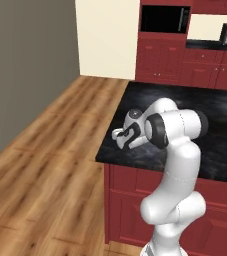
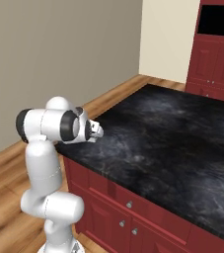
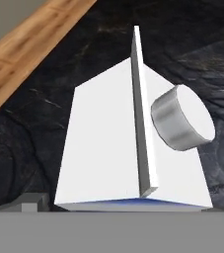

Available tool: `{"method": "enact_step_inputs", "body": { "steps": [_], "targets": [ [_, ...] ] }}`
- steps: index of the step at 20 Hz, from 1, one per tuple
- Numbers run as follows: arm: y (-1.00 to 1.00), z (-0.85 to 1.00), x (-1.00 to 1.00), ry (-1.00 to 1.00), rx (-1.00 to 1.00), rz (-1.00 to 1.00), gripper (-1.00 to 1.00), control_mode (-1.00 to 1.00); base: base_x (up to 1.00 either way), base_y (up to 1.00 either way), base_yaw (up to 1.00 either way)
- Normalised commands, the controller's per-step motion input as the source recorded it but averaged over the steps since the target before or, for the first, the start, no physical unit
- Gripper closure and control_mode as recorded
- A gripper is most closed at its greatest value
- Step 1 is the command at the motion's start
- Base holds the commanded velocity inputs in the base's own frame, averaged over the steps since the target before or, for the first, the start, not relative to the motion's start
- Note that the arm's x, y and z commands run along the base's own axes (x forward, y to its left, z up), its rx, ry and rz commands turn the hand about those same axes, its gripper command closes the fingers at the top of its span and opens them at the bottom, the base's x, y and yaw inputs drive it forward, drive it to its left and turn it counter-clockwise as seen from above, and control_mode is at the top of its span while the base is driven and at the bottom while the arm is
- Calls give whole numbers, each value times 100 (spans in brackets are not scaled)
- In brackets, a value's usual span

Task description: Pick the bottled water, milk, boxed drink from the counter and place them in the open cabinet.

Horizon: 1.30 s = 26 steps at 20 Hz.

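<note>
Hovering with jaws wide, gripper (image 1: 122,136) low over the counter (image 2: 182,143) near its left front corner. Directly below the hand: milk (image 3: 133,143), gable top with grey cap, standing on the black stone close to the edge. Broad bare stone to the right; wood floor (image 1: 45,150) past the edge.

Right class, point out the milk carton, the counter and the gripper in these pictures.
milk (image 3: 103,143), hand view: on its white sloped roof panel.
counter (image 2: 172,133), right base view: bare black stone top.
gripper (image 1: 119,134), left base view: between its fingertips, jaws open.
</note>
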Motion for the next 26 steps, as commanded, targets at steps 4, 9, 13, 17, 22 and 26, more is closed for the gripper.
{"method": "enact_step_inputs", "body": {
  "steps": [4,9,13,17,22,26],
  "targets": [
    [4,-16,9,-6,0,0,-100,-100,0,0,0],
    [0,-10,4,-5,0,0,-100,-100,0,0,0],
    [0,-6,2,-12,0,0,-100,-100,0,0,0],
    [0,-2,4,-7,0,0,-100,-100,0,0,0],
    [5,-15,18,0,0,0,100,-100,0,0,0],
    [15,-12,23,-1,0,-3,100,-100,0,0,0]
  ]
}}
